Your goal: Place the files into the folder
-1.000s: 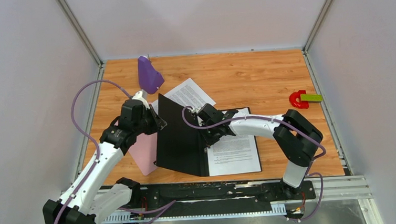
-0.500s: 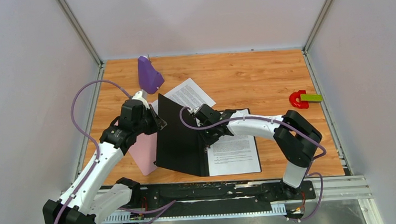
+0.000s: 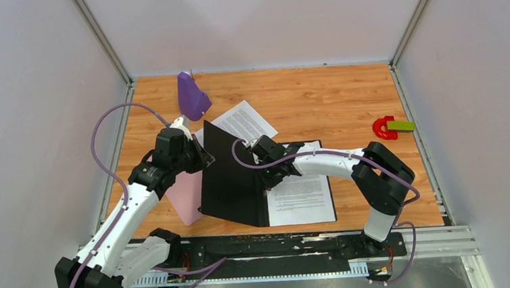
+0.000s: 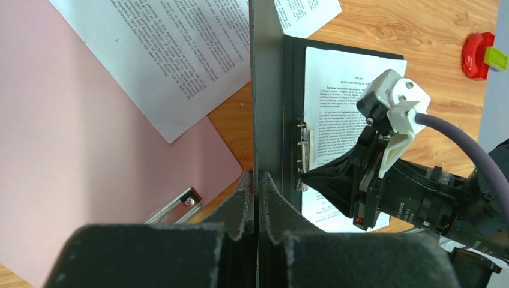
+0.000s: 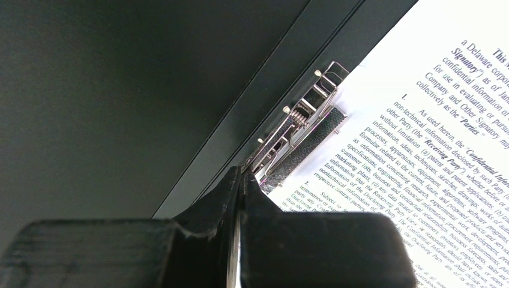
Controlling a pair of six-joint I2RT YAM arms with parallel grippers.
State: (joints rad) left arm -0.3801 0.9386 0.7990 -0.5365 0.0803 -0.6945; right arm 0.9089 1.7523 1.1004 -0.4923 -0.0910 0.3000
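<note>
Left wrist: left end effector (image 4: 257, 195) pinches the flat black-lined folder (image 4: 267, 90) open and upright, so the clenched right end effector (image 5: 240, 180) reaches its metal clip (image 5: 300, 127) at three o'clock.

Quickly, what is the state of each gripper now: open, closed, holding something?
Left gripper: closed on the edge of the folder cover, holding it upright.
Right gripper: closed, tips at the metal clip, nothing visibly held.

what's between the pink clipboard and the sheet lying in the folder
The folder's raised cover, standing on edge and pinched by the left gripper, separates the pink clipboard from the sheet. The left wrist view shows it.
</note>
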